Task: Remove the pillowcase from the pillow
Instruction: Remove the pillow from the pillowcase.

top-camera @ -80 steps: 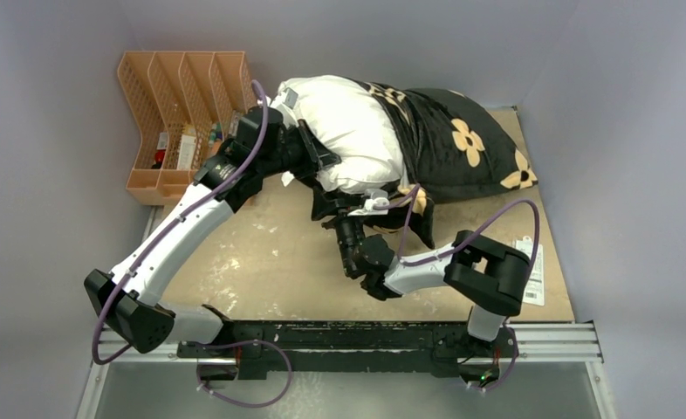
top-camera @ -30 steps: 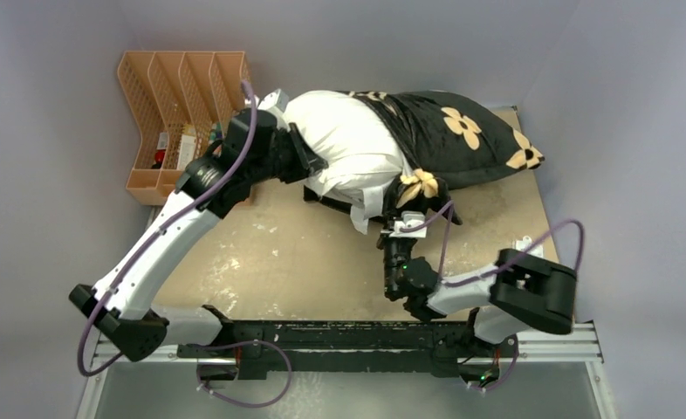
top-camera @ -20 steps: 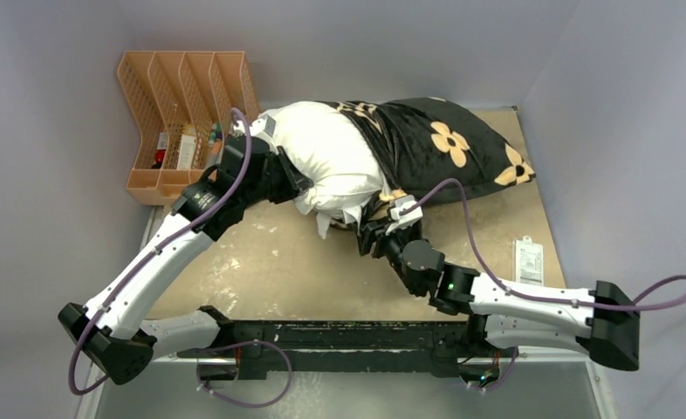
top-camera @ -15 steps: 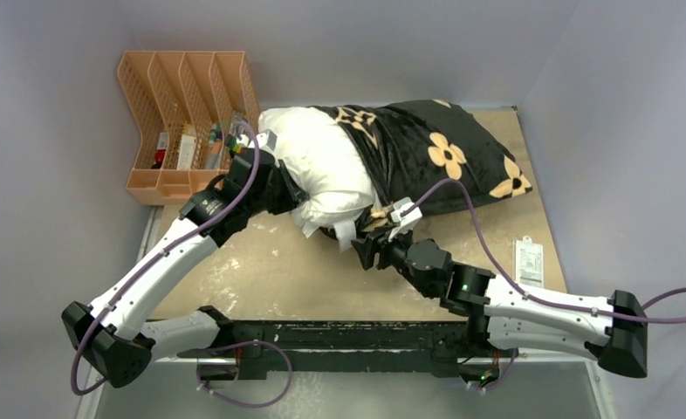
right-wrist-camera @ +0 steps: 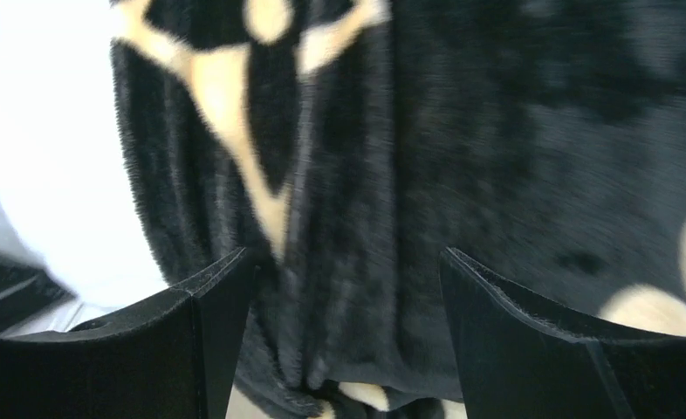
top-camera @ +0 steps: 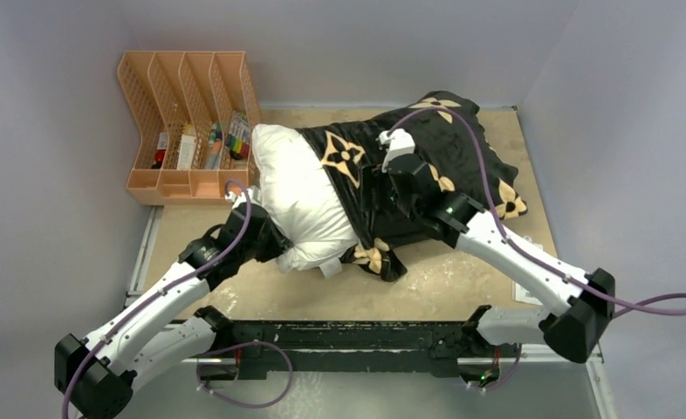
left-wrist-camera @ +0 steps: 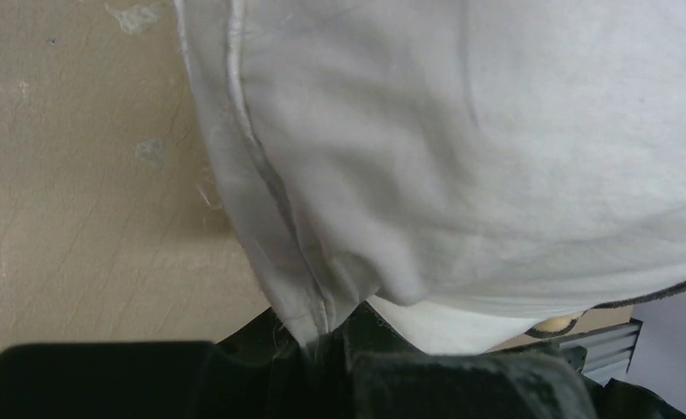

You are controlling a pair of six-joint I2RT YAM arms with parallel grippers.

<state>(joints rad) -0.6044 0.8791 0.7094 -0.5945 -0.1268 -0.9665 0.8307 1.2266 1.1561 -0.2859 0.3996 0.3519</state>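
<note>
Pillow [top-camera: 300,188] lies mid-tabletop [top-camera: 427,279]: left half bare, right half inside the pillowcase [top-camera: 435,166], which bunches toward the far right. Left gripper [left-wrist-camera: 322,345] is clamped on the pillow's seam at its near-left corner. Right gripper [right-wrist-camera: 344,288] hangs over the plush, jaws spread wide, holding nothing. I read both as light and soft: the pillow squashes, the plush drapes, folds and likely drags on the cotton. I'd pinch a thick fold near the pillowcase's open hem, beside the tan star [top-camera: 341,154]. Flat cloth risks catching pillow too.
</note>
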